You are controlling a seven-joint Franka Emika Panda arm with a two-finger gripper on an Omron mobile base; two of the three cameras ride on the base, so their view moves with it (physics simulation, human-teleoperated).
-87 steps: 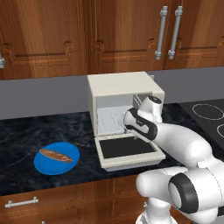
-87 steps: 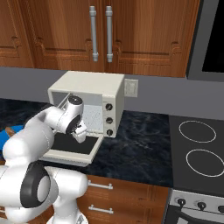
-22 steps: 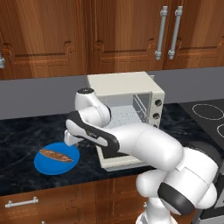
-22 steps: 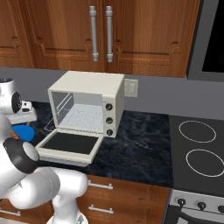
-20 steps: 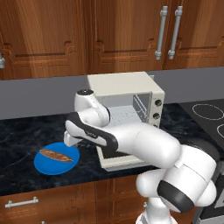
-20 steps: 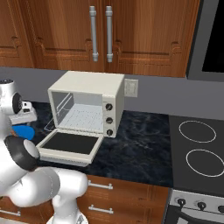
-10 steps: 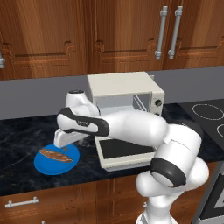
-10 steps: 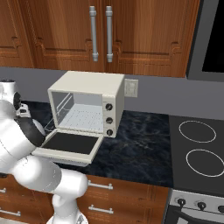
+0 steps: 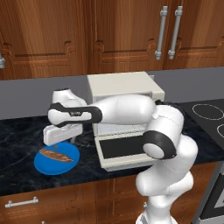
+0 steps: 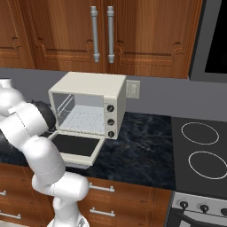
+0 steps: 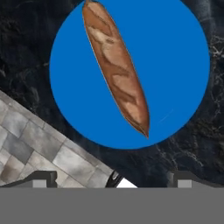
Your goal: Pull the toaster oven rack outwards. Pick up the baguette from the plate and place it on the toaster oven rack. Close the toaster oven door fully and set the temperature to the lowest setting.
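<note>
Fingers [image 11: 115, 180] wide apart above baguette [image 11: 116, 68] on plate [image 11: 175, 65]; right view: oven rack [image 10: 86, 119].

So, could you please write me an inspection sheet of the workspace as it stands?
Surface: dark marbled counter, cooktop rings at the right.
Job's things: toaster oven stands open, toaster oven door dropped flat; toaster oven rack seen inside the cavity; baguette lies on the plate.
Clutter: nothing seen.
Grippers: gripper hangs above the plate's edge, jaws open, holding nothing.
Cables: nothing seen.
Surroundings: wooden cabinets above, wall outlet behind the oven.
</note>
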